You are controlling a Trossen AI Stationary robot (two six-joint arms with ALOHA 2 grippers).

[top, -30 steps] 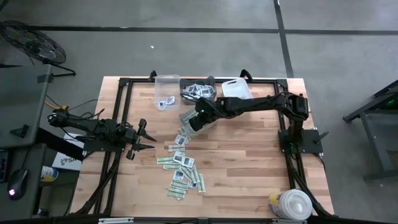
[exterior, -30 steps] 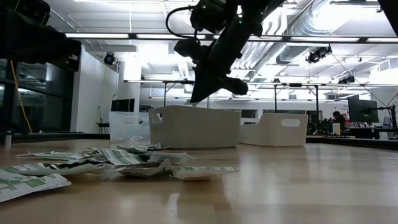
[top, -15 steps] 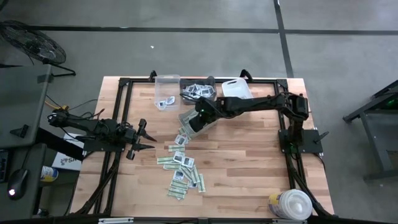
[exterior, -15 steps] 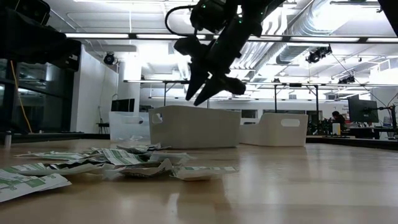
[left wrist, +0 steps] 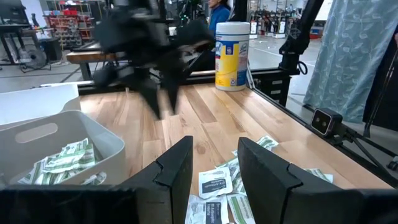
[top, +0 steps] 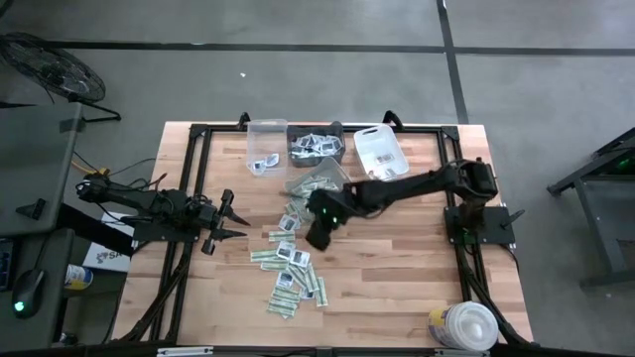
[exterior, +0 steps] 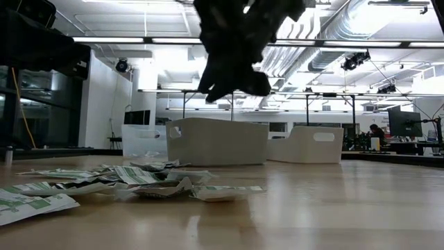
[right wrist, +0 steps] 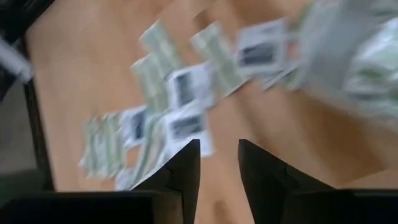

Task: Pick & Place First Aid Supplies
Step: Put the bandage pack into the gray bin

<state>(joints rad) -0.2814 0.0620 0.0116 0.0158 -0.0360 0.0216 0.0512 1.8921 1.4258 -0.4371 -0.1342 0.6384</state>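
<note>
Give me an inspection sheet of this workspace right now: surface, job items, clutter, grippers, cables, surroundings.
Surface: wooden table, black frame.
Job's things: packets strewn mid-table; more in the dark bin and the tilted bin.
Clutter: clear bin, white bin, tub at a corner.
Grippers: right gripper above the packets, fingers apart, empty; left gripper parked at the table's left, open.
Cables: bundle behind the left arm.
Surroundings: fan, concrete floor.

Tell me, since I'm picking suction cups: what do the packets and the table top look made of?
The packets look like thin sealed paper or foil-paper, matte, lying flat with creased edges; which one I can't tell. The table top looks like butcher-block wood: pale jointed planks with a light sheen.
</note>
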